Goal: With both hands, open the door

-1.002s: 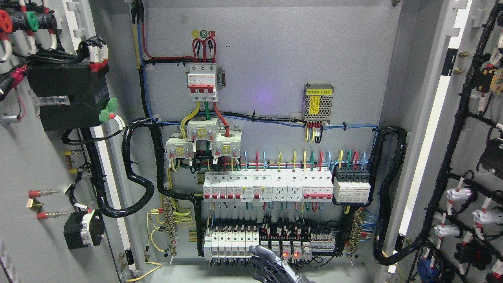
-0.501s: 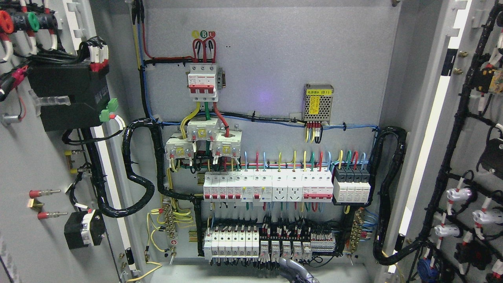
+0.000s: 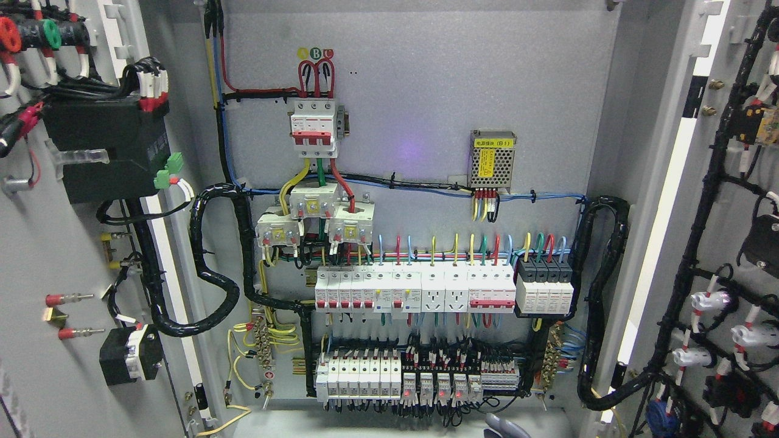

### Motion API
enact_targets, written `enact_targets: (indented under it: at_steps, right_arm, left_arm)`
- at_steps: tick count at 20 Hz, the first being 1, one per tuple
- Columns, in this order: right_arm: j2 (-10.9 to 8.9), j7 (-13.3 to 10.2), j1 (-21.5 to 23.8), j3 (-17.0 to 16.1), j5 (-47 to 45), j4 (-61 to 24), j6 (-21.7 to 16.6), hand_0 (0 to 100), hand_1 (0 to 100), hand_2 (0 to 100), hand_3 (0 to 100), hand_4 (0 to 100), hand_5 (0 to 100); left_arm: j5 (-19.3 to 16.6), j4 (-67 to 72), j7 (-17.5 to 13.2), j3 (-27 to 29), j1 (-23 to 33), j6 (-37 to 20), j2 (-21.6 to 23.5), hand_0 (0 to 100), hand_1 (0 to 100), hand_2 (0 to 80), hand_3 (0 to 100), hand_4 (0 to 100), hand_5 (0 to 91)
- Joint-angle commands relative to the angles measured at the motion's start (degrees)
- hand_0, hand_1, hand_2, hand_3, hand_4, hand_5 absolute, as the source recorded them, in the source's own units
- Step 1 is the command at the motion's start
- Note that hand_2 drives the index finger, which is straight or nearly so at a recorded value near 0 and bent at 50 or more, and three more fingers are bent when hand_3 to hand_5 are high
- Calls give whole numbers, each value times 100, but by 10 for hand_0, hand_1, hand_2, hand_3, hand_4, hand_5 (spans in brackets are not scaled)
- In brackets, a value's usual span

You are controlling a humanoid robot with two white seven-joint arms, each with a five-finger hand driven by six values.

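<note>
The grey electrical cabinet stands with both doors swung wide. The left door fills the picture's left edge, its inner face carrying a black box and cable looms. The right door fills the right edge, with a black wire harness running down it. Between them the back panel is fully exposed. Only a small grey tip of my right hand shows at the bottom edge, below the lowest terminal row and touching neither door. My left hand is out of view.
Inside are a red-and-white main breaker, a row of white breakers, relays with red lights and a small power supply. Thick black conduit loops hang at both sides of the opening.
My right hand has dropped down and to the right from in front of the lower relays, until only its tip shows at the bottom edge. The doors have not moved.
</note>
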Motion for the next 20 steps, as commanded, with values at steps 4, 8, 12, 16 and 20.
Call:
enact_targets:
  at_steps: [4, 8, 12, 16, 20]
  right_arm:
    - [3, -3, 312, -920, -30, -56, -478, 0, 0, 0, 0, 0, 0]
    - [-24, -11, 233, -982, -799, -3, -646, 0, 0, 0, 0, 0, 0]
    - [-76, 15, 171, -1018, -1278, -20, -646, 0, 0, 0, 0, 0, 0]
    - [-462, 41, 206, -1325, -1278, -38, -664, 0, 0, 0, 0, 0, 0]
    - [-806, 59, 224, -1623, -1278, -38, -699, 0, 0, 0, 0, 0, 0]
  left_arm:
    - [-37, -2231, 1, -25, -86, -53, 394, 0, 0, 0, 0, 0, 0]
    - [-37, -2363, 45, 19, -376, -53, 385, 0, 0, 0, 0, 0, 0]
    - [-37, -2547, 54, 116, -798, -26, 394, 0, 0, 0, 0, 0, 0]
    - [-28, -2750, 54, 116, -887, -79, 429, 0, 0, 0, 0, 0, 0]
    - [-37, -2750, 63, 142, -1149, -70, 447, 0, 0, 0, 0, 0, 0]
